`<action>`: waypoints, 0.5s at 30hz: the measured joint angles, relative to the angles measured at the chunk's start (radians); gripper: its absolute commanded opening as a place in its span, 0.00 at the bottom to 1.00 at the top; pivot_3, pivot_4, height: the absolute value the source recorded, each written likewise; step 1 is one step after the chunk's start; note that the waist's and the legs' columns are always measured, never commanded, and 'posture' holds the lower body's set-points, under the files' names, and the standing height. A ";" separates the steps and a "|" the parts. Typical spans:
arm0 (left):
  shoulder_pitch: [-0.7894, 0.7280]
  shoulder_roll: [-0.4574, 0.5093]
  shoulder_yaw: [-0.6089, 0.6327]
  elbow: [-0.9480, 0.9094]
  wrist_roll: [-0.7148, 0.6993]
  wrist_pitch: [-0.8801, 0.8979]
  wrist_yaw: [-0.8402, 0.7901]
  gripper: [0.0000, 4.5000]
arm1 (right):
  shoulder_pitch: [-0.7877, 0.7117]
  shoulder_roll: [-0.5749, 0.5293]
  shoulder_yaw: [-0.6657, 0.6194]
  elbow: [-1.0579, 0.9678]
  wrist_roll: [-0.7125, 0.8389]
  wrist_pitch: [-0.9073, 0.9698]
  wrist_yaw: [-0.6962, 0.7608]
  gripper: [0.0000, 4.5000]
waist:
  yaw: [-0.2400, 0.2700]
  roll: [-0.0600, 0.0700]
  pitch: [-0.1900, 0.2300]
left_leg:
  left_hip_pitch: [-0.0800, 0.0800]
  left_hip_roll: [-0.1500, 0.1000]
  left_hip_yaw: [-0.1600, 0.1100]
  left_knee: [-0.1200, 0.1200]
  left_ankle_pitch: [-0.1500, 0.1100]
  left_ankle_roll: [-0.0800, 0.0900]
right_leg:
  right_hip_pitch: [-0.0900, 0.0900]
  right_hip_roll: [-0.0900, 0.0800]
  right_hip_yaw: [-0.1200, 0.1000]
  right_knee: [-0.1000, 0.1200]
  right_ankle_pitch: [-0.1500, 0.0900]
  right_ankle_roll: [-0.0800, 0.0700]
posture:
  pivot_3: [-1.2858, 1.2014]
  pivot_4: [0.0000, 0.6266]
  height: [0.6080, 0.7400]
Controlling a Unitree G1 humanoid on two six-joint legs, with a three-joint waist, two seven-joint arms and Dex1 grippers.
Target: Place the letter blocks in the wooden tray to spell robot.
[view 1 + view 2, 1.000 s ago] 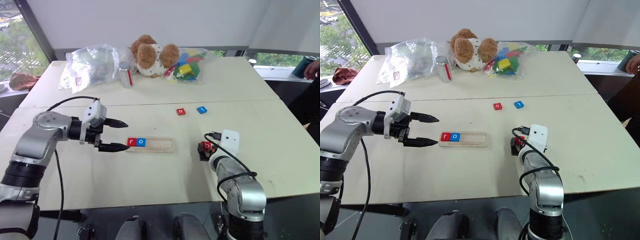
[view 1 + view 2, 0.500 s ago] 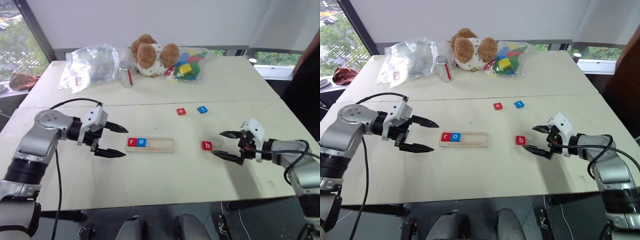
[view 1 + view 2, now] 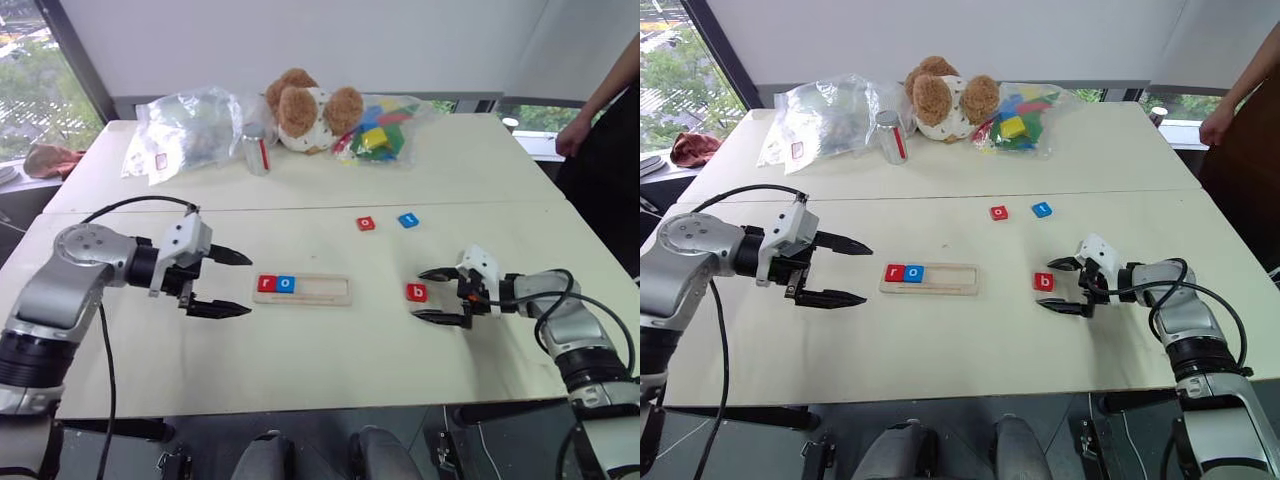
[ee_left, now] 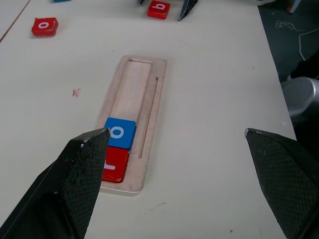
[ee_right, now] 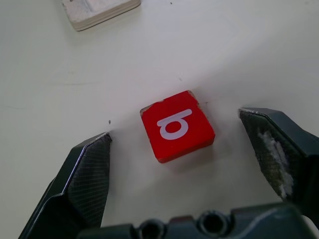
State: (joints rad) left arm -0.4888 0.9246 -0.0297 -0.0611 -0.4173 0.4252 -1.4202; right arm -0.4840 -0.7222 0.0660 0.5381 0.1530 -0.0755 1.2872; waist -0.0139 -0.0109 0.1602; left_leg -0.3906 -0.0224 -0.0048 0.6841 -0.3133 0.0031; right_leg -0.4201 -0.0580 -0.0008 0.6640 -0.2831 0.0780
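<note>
The right gripper point(image 3: 432, 296) has swung round and come up to the red "b" block point(image 3: 416, 292). Its fingers are wide, one on each side, not touching. The wooden tray point(image 3: 302, 290) has "r" and "o". The left gripper point(image 3: 229, 283) waits wide open beside the tray.
</note>
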 measured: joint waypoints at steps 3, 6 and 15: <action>0.003 0.013 0.006 0.002 0.000 0.006 0.007 1.00 | -0.003 0.010 0.007 0.014 0.000 -0.029 0.014 0.46 | -0.003 0.000 0.000 | 0.000 0.000 0.000 0.000 0.000 0.000 | 0.000 0.000 0.000 0.000 0.000 0.000 | 0.52 0.24 1.00; 0.004 0.027 0.008 0.016 0.003 0.004 0.007 1.00 | -0.007 0.010 0.010 0.020 -0.004 -0.044 0.017 0.26 | -0.002 0.000 0.000 | 0.001 0.000 0.000 0.001 0.000 -0.001 | 0.001 0.000 0.000 0.000 0.000 0.000 | 0.52 0.24 1.00; 0.071 0.078 0.032 0.085 0.035 -0.054 0.018 1.00 | -0.118 0.127 0.109 -0.273 -0.010 0.265 -0.035 0.26 | -0.022 0.001 0.000 | -0.001 0.002 0.000 -0.002 0.001 -0.001 | -0.005 0.001 0.000 0.004 0.000 0.000 | 0.52 0.24 1.00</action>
State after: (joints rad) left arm -0.4179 1.0029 0.0021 0.0235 -0.3827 0.3710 -1.4022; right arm -0.6022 -0.5948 0.1746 0.2651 0.1430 0.1897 1.2518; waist -0.0361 -0.0100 0.1605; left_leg -0.3916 -0.0207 -0.0048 0.6824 -0.3126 0.0016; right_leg -0.4256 -0.0567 -0.0003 0.6677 -0.2831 0.0776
